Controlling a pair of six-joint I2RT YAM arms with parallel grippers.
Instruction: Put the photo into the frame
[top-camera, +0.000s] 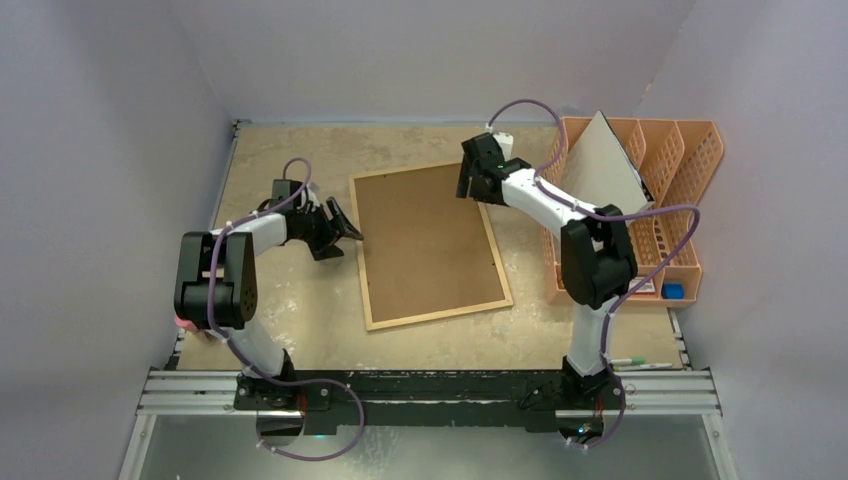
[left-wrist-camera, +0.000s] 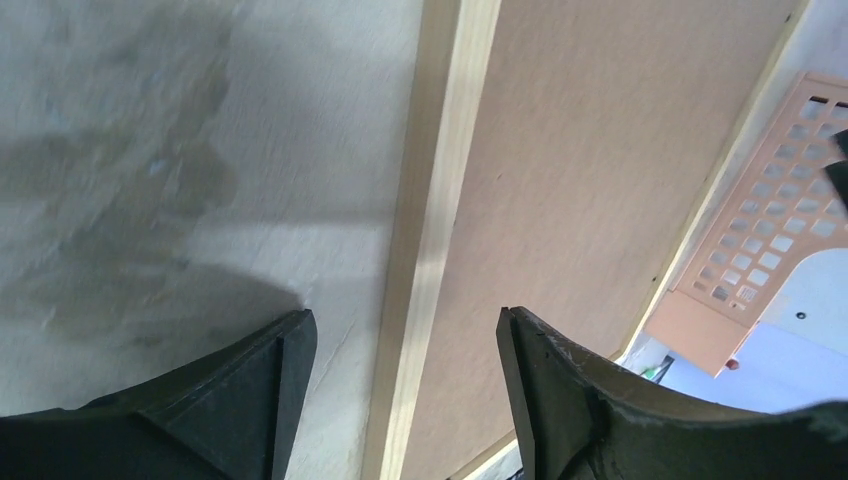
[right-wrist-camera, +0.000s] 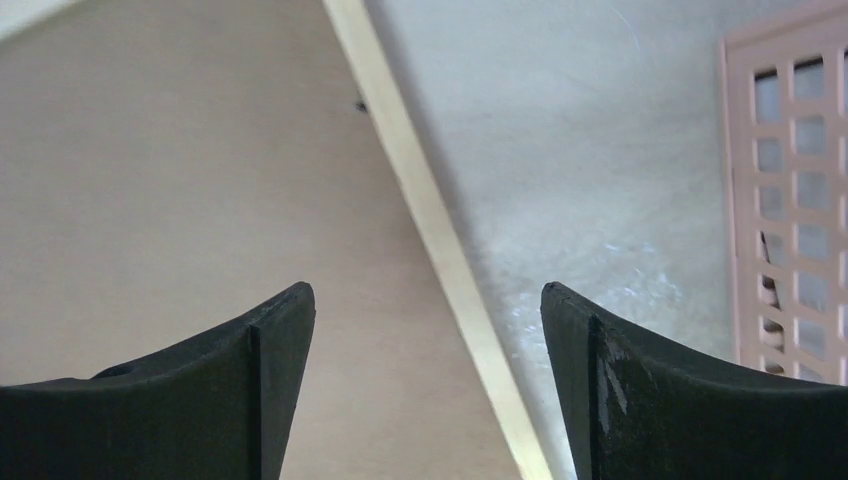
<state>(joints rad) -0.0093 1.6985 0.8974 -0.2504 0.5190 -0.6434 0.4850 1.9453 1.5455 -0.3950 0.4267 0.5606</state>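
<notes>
On table, frame brown back up, orange rack beside, sticker illegible

rack: orange file rack at right; grey-white board leaning inside | edge: pens, perhaps

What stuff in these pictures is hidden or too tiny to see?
- Frame front: top view, it lies back up, only brown fibreboard shows.
- Photo: in no view; where it is cannot be told.
- Behind the pale board in the orange rack: top view, the board blocks it.
- Small blue thing at the rack's near end: top view, too small to name.
</notes>
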